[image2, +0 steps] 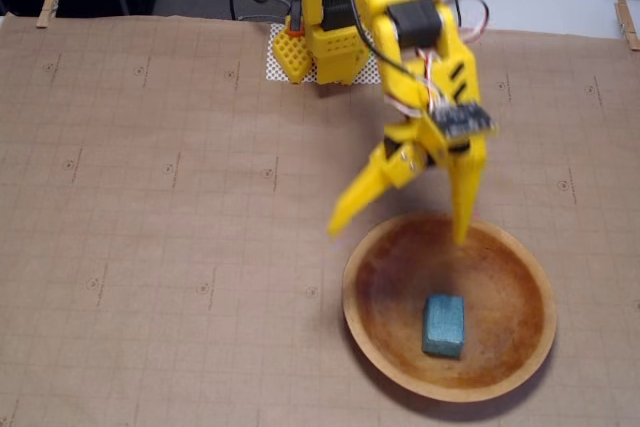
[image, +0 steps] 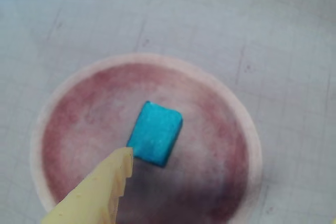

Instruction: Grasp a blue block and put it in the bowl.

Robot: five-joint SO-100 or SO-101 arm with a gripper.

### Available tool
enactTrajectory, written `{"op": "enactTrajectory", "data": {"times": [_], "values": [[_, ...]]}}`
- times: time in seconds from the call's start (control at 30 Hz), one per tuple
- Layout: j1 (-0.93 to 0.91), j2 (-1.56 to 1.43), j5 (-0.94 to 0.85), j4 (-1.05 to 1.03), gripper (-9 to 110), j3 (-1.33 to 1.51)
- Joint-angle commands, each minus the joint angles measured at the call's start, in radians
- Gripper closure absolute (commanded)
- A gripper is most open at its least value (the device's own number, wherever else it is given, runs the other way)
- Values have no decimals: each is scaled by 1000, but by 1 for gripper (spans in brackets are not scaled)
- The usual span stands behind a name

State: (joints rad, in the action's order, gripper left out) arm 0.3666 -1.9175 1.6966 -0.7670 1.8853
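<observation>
The blue block [image2: 443, 325] lies flat inside the bowl [image2: 524, 346], a little below its centre in the fixed view, touching no finger. My yellow gripper [image2: 398, 232] hangs open above the bowl's far rim, its two fingers spread wide: one points down over the bowl, the other juts out to the left past the rim. In the wrist view the blue block [image: 155, 133] rests in the middle of the bowl [image: 73, 114], which looks pinkish there. One yellow fingertip [image: 122, 162] reaches in from the bottom left, just beside the block.
Brown gridded paper [image2: 150, 197] covers the table all around the bowl. The arm's yellow base [image2: 325, 42] stands at the back centre, with cables behind it. Wooden clothespins [image2: 48, 2] clip the paper at the back corners.
</observation>
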Motion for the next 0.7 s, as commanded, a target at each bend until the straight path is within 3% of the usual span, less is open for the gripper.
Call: {"op": "enactTrajectory", "data": {"times": [0.0,0.43,0.67], "values": [[-8,-224,15,-32,46,20],[-107,-522,-2,-179,77,175],[-198,-715,-3,-279,86,232]]}}
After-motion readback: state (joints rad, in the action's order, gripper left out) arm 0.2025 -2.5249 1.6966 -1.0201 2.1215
